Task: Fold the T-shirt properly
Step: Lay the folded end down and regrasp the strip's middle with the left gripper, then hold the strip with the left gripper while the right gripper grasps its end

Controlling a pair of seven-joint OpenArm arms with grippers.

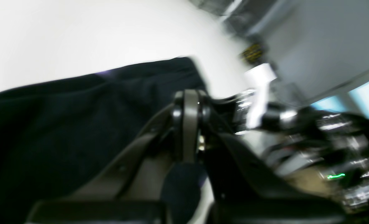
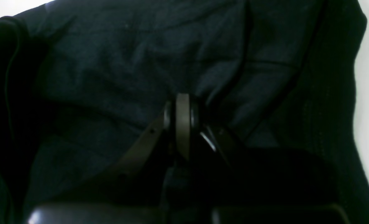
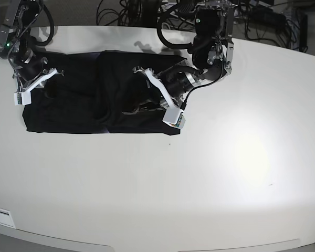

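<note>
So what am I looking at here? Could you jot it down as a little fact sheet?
item: black shirt, lying partly folded
surface: white table
left gripper: shut, over the shirt's edge
right gripper: shut, at the shirt's other end
print: not visible
fold: unfinished

You've got a plain black T-shirt (image 3: 89, 100) on a white table (image 3: 199, 173). Your arms are black with white wrist bits.
</note>
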